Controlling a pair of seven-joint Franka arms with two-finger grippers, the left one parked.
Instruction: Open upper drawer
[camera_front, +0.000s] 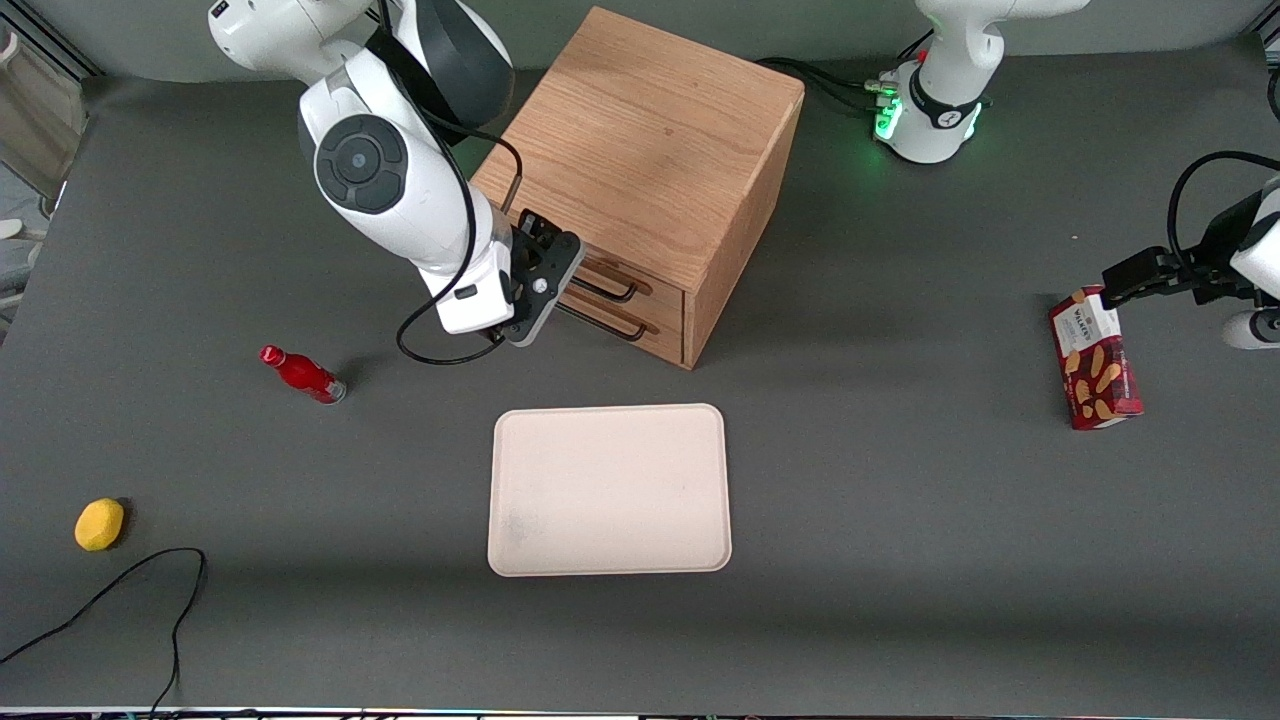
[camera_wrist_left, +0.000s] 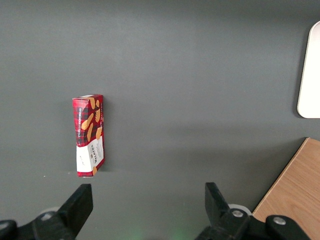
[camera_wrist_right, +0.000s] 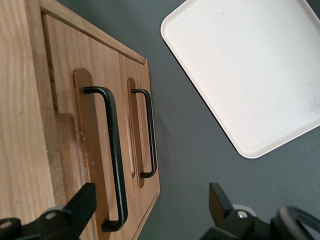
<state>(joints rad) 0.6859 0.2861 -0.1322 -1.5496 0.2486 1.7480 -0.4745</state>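
The light-oak cabinet (camera_front: 650, 130) has two closed drawers. The upper drawer (camera_wrist_right: 97, 65) has a flat front and a long black bar handle (camera_wrist_right: 114, 150); in the front view its handle (camera_front: 608, 291) shows just above the lower drawer's handle (camera_front: 612, 326). The lower drawer's handle (camera_wrist_right: 150, 135) runs parallel beside it. My right gripper (camera_wrist_right: 150, 212) is open and empty, at the working-arm end of the drawer fronts (camera_front: 545, 290). One end of the upper handle lies below its fingers (camera_wrist_right: 80, 205), not between them.
A cream tray (camera_front: 610, 490) lies on the grey table nearer the front camera than the cabinet. A red bottle (camera_front: 303, 374), a yellow fruit (camera_front: 99, 524) and a black cable (camera_front: 120, 590) lie toward the working arm's end. A red biscuit box (camera_front: 1094, 360) lies toward the parked arm's end.
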